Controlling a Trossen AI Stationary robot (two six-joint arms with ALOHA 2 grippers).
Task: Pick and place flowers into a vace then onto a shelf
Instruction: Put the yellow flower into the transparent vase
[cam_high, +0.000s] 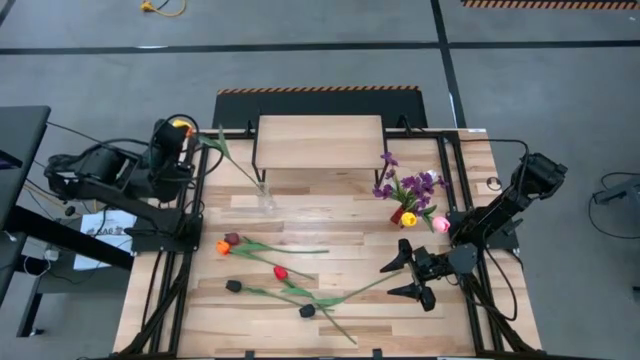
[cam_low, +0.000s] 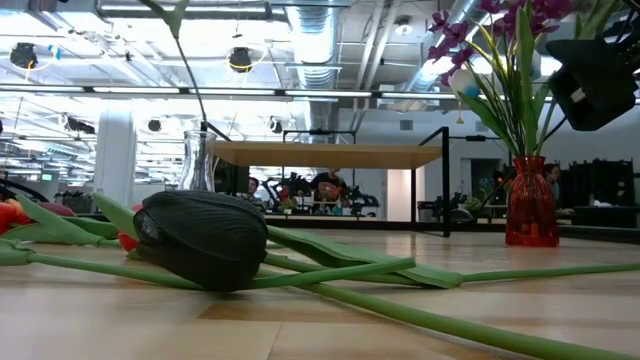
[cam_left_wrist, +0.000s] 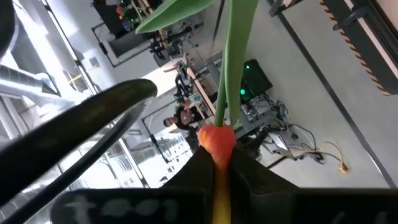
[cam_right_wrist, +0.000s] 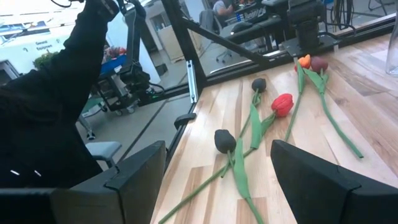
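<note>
Overhead, left pincer (cam_high: 180, 126) clenched on orange flower (cam_left_wrist: 217, 140), right pincer (cam_high: 412, 274) released, low view hides left grip.

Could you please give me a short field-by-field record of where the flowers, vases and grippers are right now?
Left gripper: shut on orange-headed flower, its stem end in the clear glass vase
Right gripper: open, above the loose stems
Red glass vase: holds purple sprigs, pink and yellow flowers
Loose on wooden slatted table: orange, dark red, red and two black flowers
Light-wood shelf: no vase on it
</note>
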